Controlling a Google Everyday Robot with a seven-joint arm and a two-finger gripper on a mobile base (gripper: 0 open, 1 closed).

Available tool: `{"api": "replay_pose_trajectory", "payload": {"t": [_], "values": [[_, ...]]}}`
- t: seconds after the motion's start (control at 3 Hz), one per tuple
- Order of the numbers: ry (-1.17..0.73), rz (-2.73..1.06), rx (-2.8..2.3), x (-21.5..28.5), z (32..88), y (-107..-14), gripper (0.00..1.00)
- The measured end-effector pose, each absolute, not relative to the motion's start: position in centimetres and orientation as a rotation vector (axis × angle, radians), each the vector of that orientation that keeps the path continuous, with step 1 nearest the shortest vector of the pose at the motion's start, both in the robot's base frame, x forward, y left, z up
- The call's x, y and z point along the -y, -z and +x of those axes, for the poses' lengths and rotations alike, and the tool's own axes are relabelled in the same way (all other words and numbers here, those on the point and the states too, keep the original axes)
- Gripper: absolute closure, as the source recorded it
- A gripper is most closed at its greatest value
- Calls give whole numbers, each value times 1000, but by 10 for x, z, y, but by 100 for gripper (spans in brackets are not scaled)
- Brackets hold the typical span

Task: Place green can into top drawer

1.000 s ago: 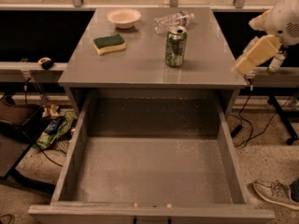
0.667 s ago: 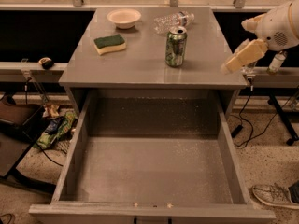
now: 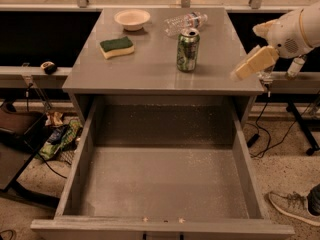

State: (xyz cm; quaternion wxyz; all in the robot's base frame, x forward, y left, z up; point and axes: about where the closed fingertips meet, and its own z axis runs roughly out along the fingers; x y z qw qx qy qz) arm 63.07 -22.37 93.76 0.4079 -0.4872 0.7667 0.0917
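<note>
The green can (image 3: pixel 188 49) stands upright on the grey cabinet top (image 3: pixel 150 69), right of centre, its silver top showing an opened tab hole. The top drawer (image 3: pixel 165 184) is pulled wide open below, a deep grey box with a speckled floor and nothing in it. My gripper (image 3: pixel 250 66) comes in from the right on a white arm, hovering over the cabinet's right edge, about a hand's width to the right of the can and apart from it.
A clear plastic bottle (image 3: pixel 186 22) lies on its side behind the can. A white bowl (image 3: pixel 132 19) and a green-and-yellow sponge (image 3: pixel 116 47) sit at the back left. Cables and clutter (image 3: pixel 60 139) lie on the floor left; a shoe (image 3: pixel 290 206) is at right.
My gripper has moved left and a little down, from beyond the cabinet's right edge toward the can. The can and drawer have not moved.
</note>
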Motion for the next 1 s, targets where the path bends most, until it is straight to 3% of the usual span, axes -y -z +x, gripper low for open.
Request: {"api": "replay_pose_trajectory", "payload": {"t": [1.0], "values": [[-592, -1091, -1645, 113, 715, -882, 0]]}}
